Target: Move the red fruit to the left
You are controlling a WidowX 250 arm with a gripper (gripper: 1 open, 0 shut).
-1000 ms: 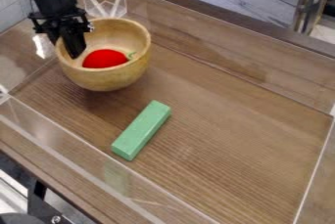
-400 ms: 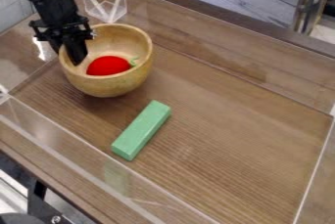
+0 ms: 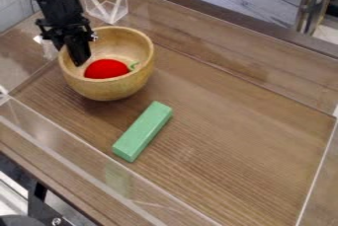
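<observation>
Bowl (image 3: 109, 88) and red fruit (image 3: 105, 69) have shifted nearer.

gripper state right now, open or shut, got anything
gripper: at the bowl's rim on the picture's left; can't tell if open, shut or pinching it; not holding the red fruit

The glossy bright-red, rounded red fruit (image 3: 105, 70) lies inside the wooden bowl (image 3: 111, 80), just beside the gripper (image 3: 82, 56).
</observation>
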